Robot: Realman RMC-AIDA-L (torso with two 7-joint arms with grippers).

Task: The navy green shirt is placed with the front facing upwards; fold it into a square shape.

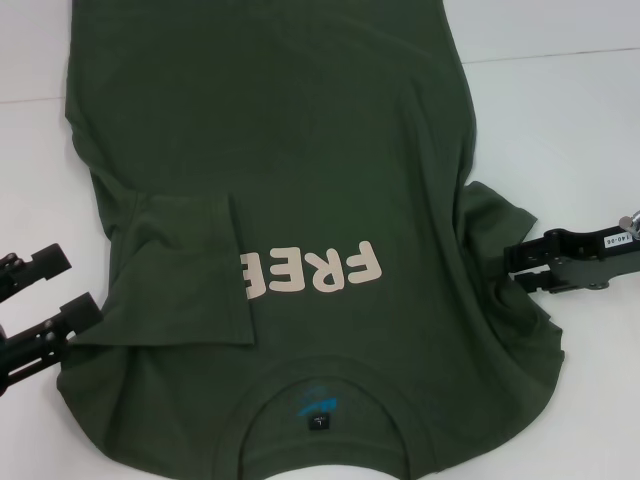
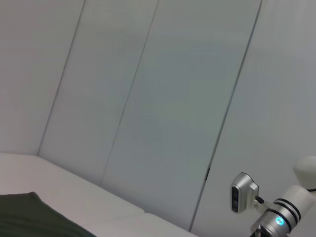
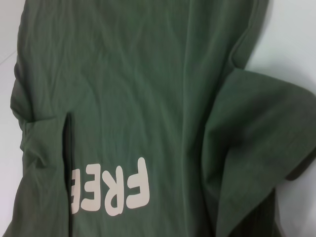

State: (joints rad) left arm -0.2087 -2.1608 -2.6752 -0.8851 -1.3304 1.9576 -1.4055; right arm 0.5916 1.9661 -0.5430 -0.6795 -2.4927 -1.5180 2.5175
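Observation:
The navy green shirt (image 1: 300, 150) lies front up on the white table (image 1: 560, 110), with its collar (image 1: 380, 392) and neck label (image 1: 317, 424) nearest me. One sleeve (image 1: 170, 270) is folded over the front and covers the end of the cream lettering (image 1: 320, 270). My right gripper (image 1: 518, 267) is at the edge of the other sleeve (image 1: 500, 225) and still wide open. That sleeve looks raised and bulging in the right wrist view (image 3: 256, 128). My left gripper (image 1: 55, 292) is open and empty, just off the shirt's near left edge.
The shirt's hem end runs out of the head view at the far side. The left wrist view shows grey wall panels (image 2: 163, 98), a corner of the shirt (image 2: 29, 217) and the other arm's wrist (image 2: 276, 215).

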